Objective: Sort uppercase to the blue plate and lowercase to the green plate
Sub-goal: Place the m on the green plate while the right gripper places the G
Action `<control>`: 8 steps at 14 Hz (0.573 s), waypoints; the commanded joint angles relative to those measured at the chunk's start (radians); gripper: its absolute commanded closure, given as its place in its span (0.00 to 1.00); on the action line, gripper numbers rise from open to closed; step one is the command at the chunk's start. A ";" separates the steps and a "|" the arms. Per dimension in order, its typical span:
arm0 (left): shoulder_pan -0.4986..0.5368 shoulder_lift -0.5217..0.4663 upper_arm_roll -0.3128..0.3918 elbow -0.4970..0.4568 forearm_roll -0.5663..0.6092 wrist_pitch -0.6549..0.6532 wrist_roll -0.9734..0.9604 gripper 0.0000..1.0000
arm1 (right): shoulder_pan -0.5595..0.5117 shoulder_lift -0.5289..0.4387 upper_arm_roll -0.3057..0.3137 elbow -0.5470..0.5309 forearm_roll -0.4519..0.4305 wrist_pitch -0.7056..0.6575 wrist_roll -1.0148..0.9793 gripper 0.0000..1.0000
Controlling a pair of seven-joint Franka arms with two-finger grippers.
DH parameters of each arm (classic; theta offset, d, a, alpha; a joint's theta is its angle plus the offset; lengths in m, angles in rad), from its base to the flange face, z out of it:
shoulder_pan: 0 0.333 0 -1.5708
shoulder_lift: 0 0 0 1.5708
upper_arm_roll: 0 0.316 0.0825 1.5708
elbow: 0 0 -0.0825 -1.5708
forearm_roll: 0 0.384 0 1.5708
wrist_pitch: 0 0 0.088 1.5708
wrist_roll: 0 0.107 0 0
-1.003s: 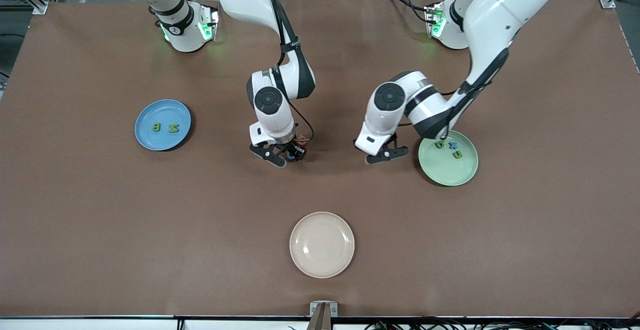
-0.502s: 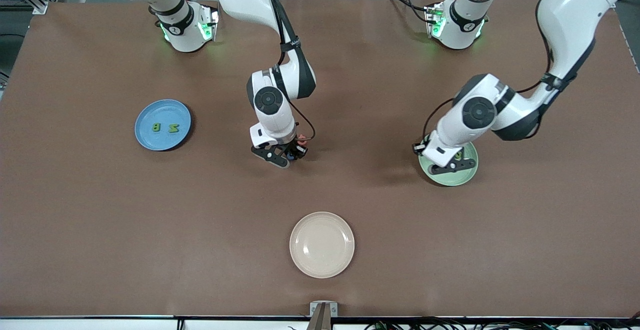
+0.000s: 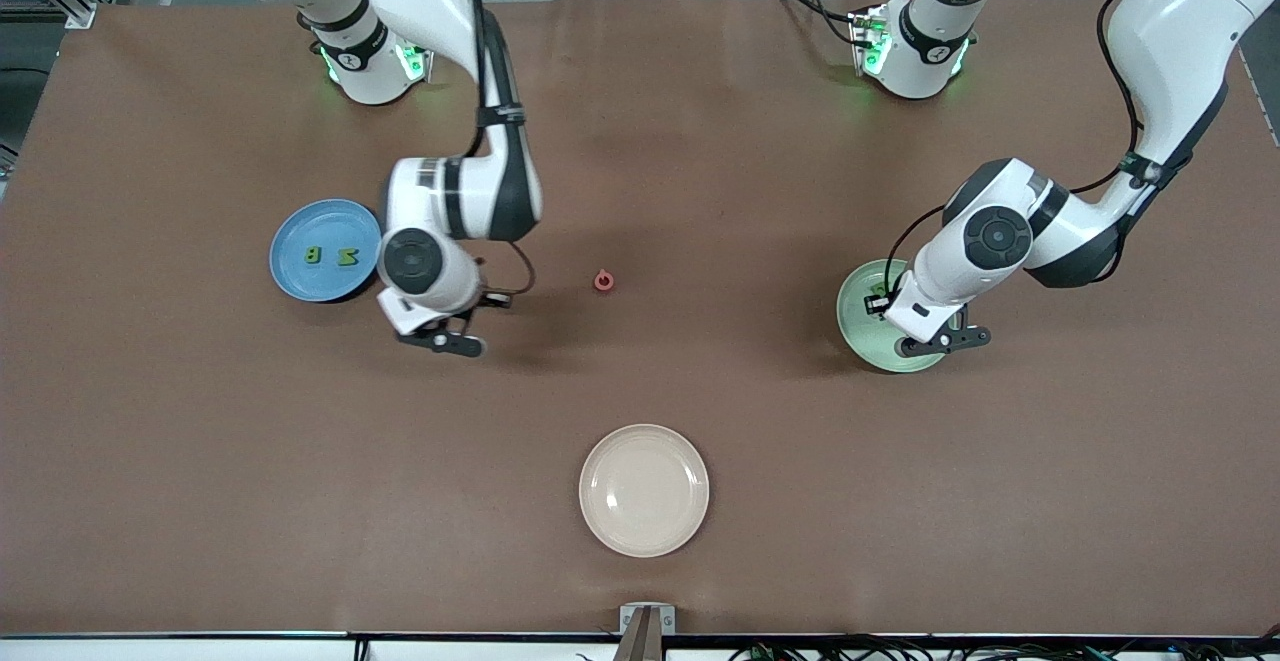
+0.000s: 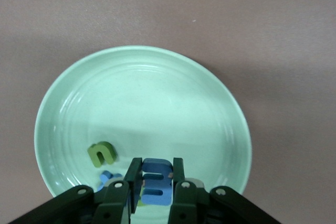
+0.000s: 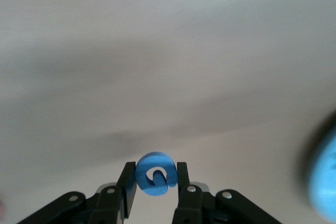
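1. On the blue plate (image 3: 326,249) you can read two green foam letters side by side: a B (image 3: 313,256) and an N (image 3: 347,256), the N lying turned on its side.
2. The right gripper (image 5: 154,186) is clamped on a blue G (image 5: 155,174).
3. The left gripper (image 4: 153,187) pinches a blue E-like letter (image 4: 156,181) over the green plate (image 4: 142,93), where a green u (image 4: 102,153) lies.
4. You'll find no printed label, brand or number legible.

left end effector (image 4: 152,190): clamped | right end effector (image 5: 156,186): clamped, airborne
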 commanded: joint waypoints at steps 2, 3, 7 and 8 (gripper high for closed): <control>0.014 0.033 0.013 -0.005 0.063 0.044 -0.002 0.87 | 0.121 -0.029 -0.228 -0.227 -0.015 0.009 -0.385 1.00; 0.014 0.033 0.014 -0.007 0.063 0.044 0.000 0.87 | 0.125 -0.029 -0.271 -0.262 -0.015 0.009 -0.471 1.00; 0.011 0.035 0.016 -0.003 0.063 0.046 0.000 0.68 | 0.132 -0.023 -0.380 -0.375 -0.015 0.007 -0.685 0.91; 0.011 0.035 0.016 -0.002 0.063 0.046 0.000 0.38 | 0.121 -0.022 -0.392 -0.382 -0.015 -0.005 -0.696 0.44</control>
